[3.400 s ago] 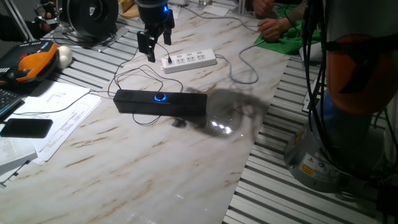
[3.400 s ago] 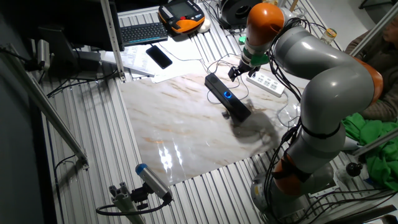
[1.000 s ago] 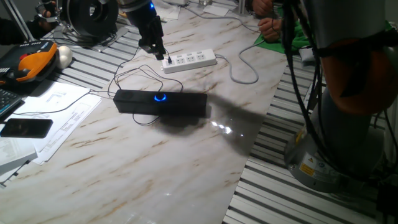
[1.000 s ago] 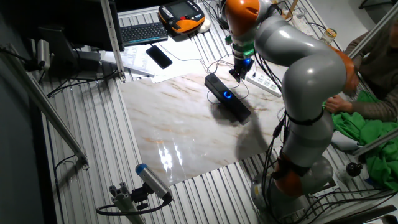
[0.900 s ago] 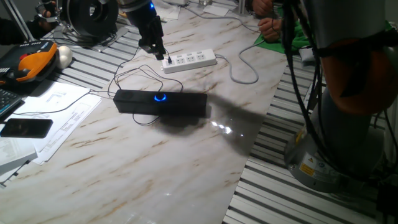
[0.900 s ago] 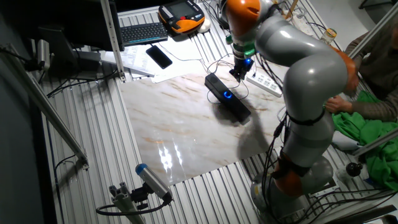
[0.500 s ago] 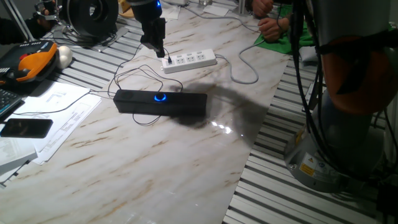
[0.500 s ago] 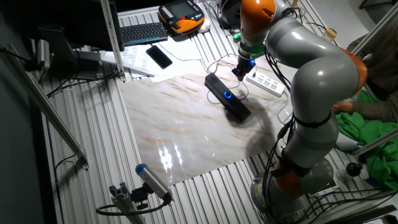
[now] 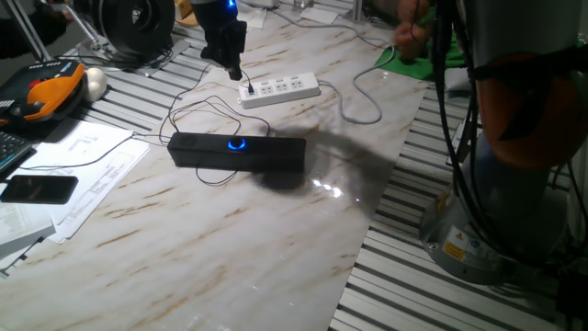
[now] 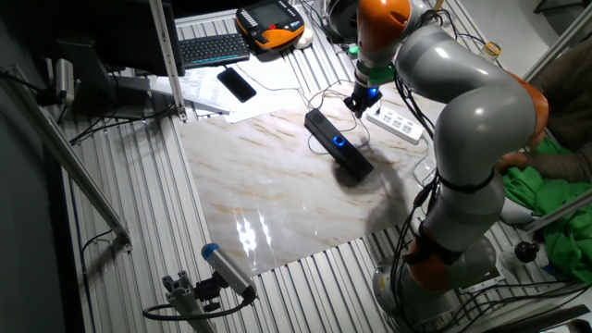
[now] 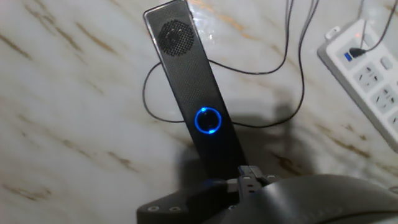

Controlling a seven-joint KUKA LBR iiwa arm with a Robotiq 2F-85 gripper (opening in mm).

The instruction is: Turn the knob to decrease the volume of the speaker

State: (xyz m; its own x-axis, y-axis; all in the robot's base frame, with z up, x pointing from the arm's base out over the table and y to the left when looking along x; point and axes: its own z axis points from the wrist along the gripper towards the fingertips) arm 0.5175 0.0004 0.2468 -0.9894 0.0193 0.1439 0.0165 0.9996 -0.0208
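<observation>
Marble table | one speaker | one knob | one gripper

Speaker near end behind the hand's body; fingertips unseen.

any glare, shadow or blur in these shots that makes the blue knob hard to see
One fixed view: glare patch on the marble beside the speaker, arm's shadow over its right end, knob still clear. Other fixed view: knob tiny but lit, glare nearer the camera. Hand view: soft overall, knob ring bright, dark housing blocks the bottom.
</observation>
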